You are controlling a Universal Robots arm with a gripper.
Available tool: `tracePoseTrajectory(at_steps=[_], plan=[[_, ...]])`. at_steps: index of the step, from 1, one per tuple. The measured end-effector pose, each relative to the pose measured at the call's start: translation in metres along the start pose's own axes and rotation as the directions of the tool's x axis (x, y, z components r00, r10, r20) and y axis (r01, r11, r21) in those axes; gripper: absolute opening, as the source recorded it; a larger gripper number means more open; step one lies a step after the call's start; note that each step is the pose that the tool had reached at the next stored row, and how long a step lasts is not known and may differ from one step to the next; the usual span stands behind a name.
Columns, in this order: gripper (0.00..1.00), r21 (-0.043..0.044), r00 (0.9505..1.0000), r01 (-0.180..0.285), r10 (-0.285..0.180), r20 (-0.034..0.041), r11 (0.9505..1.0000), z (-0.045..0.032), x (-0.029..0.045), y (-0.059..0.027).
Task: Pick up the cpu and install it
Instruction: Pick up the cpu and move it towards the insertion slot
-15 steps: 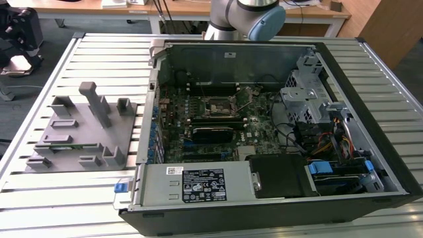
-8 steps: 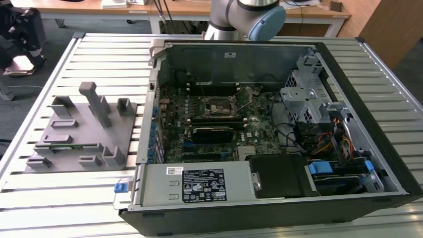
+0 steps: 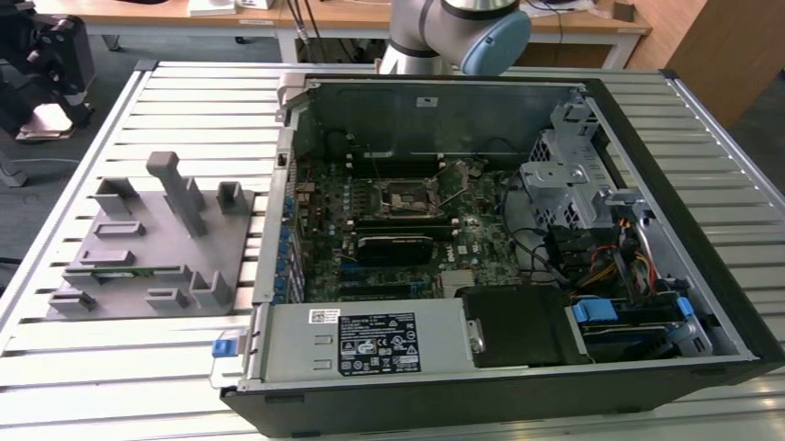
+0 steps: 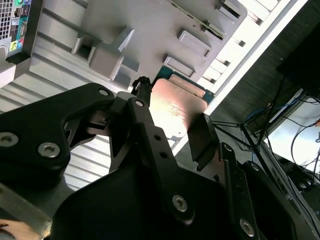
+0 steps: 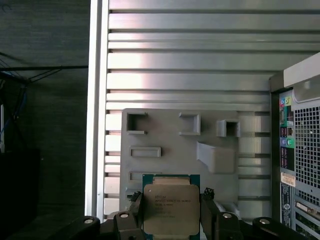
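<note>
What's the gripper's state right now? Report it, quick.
Gripper: shut on the cpu, with its fingers against two opposite edges of the chip, as seen in both wrist views.

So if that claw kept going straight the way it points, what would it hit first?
Probably the grey parts holder, lying beyond the gripper and the cpu it grips in the first wrist view; depth is unclear.

Underneath: ribbed aluminium table (image 3: 135,367), bright glare along the slats. Behind, in the exterior view: wooden desks (image 3: 331,16). At that view's right: wooden panel (image 3: 723,46). Alongside: dark grey floor (image 3: 31,220) (thin cables (image 5: 50,68) across it).
</note>
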State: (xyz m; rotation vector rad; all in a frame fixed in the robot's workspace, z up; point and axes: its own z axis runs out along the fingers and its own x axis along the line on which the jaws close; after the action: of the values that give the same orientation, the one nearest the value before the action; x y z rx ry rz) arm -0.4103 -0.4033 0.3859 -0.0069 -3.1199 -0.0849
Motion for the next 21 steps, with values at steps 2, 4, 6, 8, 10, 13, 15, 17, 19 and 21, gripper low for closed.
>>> tracePoseTrajectory(at_steps=[2,4,6,8,10,13,15,17,19,21], plan=[[0.54,0.0,1.0,0.0,0.0,0.0,1.0,0.0001,-0.0028,0.0],[0.54,0.0,1.0,0.0,0.0,0.0,1.0,0.0002,-0.0059,0.0],[0.54,0.0,1.0,0.0,0.0,0.0,1.0,0.0004,-0.0093,0.0],[0.54,0.0,1.0,0.0,0.0,0.0,1.0,0.0007,-0.0122,0.0],[0.54,0.0001,1.0,0.0,0.0,0.0,1.0,0.0009,-0.0153,0.0],[0.54,0.0,1.0,0.0,0.0,0.0,1.0,0.0011,-0.0204,0.0],[0.54,0.0,1.0,0.0,0.0,0.0,1.0,0.0012,-0.0239,0.0],[0.54,0.0001,1.0,0.0,0.0,0.0,1.0,0.0013,-0.0268,0.0],[0.54,0.0,1.0,0.0,0.0,-0.0001,1.0,0.0014,-0.0294,0.0],[0.54,0.0,1.0,0.0,0.0,0.0,1.0,0.0017,-0.0317,0.0]])
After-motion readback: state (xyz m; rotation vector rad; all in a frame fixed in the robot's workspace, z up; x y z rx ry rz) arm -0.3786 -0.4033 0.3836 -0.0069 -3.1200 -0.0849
